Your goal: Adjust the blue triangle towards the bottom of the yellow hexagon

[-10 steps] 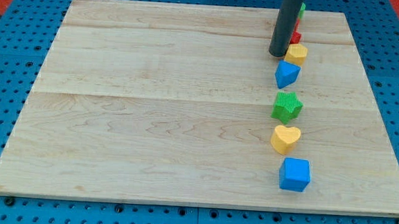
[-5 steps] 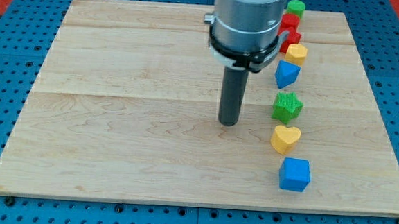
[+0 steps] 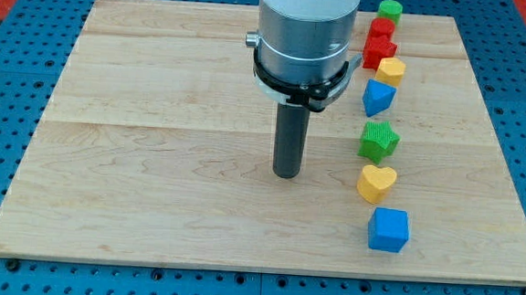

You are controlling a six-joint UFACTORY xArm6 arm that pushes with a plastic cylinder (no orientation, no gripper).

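Observation:
The blue triangle [image 3: 378, 97] lies at the board's right, just below the yellow hexagon [image 3: 391, 70] and almost touching it. My tip [image 3: 286, 174] rests on the board near its middle, well to the left of and below both blocks, touching none. The arm's grey body hides part of the board's top middle.
In the same right-hand column lie a green block [image 3: 390, 9] and two red blocks [image 3: 379, 47] above the hexagon, and a green star [image 3: 379, 141], a yellow heart [image 3: 376, 183] and a blue cube [image 3: 388, 229] below the triangle. The wooden board [image 3: 152, 159] sits on a blue pegboard.
My tip has moved from beside the yellow hexagon down and left to the board's middle. No block has moved.

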